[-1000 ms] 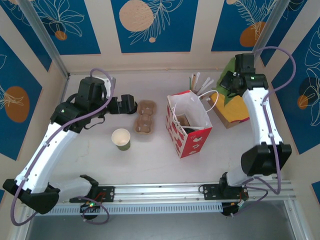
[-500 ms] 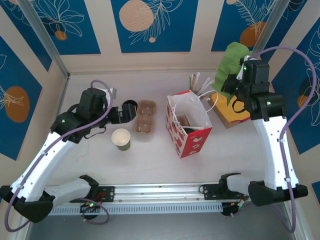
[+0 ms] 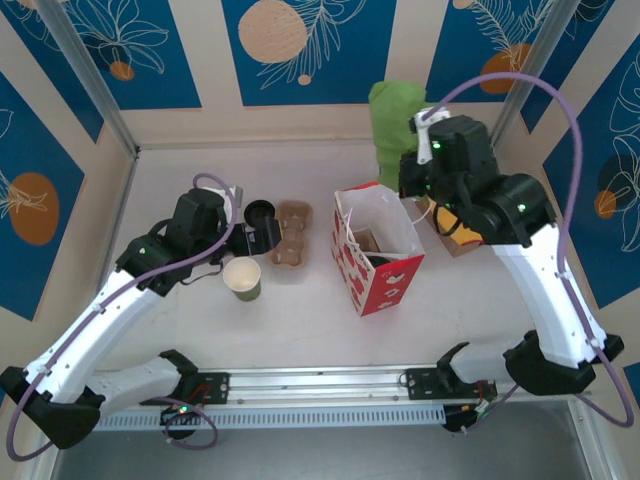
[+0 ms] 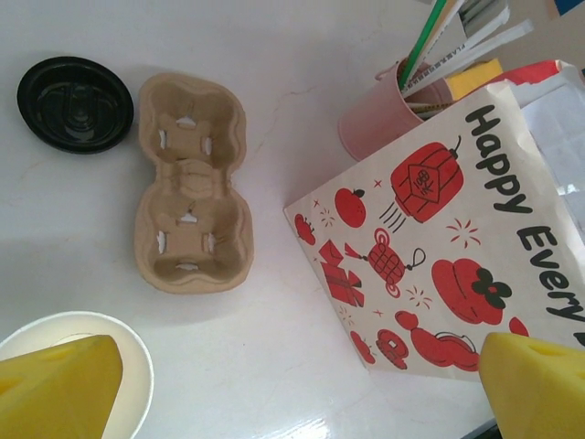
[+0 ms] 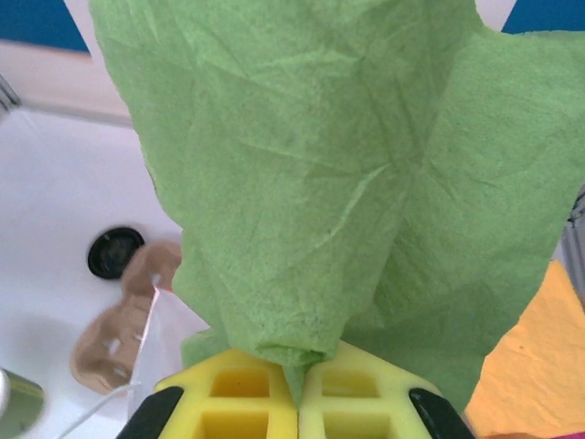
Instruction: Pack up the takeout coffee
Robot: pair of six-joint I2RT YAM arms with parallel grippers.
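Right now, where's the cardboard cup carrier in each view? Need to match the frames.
Top external: cardboard cup carrier sits left of centre, on the table.
Left wrist: left of centre, standing lengthwise.
Right wrist: lower left, partly behind the green tissue paper.
Shared landmark: the loose black lid lies by one end of the carrier in all three.

The white-shelled, black-jointed left arm (image 3: 85, 320) and right arm (image 3: 550, 285) carry lilac cables (image 3: 500, 75). The left gripper (image 4: 292, 393) and right gripper (image 5: 297, 398) have blocky yellow fingers (image 4: 55, 384).

Left arm (image 3: 110, 300) stretched low to the left of the bag (image 3: 385, 270), left hand (image 3: 262, 232) spread wide and empty, right arm (image 3: 545, 270) held high behind the bag, right hand (image 5: 297, 389) clamped on green paper (image 5: 302, 183)
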